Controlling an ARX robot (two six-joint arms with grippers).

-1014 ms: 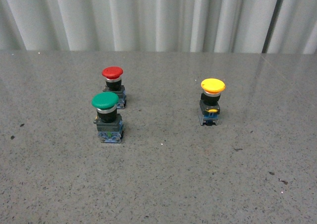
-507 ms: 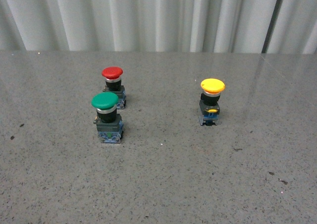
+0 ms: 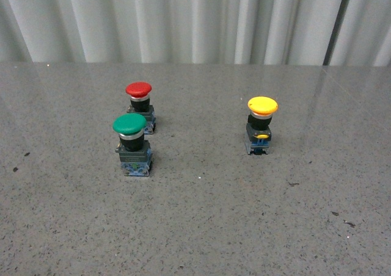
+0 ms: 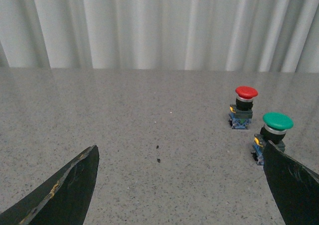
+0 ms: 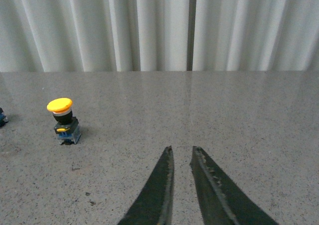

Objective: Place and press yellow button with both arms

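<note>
The yellow button point(image 3: 262, 124) stands upright on the grey table, right of centre in the front view; it also shows in the right wrist view point(image 5: 62, 119), well off to the side of the fingers. Neither arm shows in the front view. My left gripper point(image 4: 182, 153) is open and empty, its black fingers point(image 4: 70, 185) wide apart over bare table. My right gripper point(image 5: 182, 149) is shut on nothing, its tips close together above the table and far from the yellow button.
A green-capped button point(image 3: 131, 143) and a red-capped button point(image 3: 140, 104) stand left of centre, and show in the left wrist view, green point(image 4: 275, 130) beside one finger and red point(image 4: 244, 105) behind it. Pale curtains point(image 3: 195, 19) hang behind the table's far edge.
</note>
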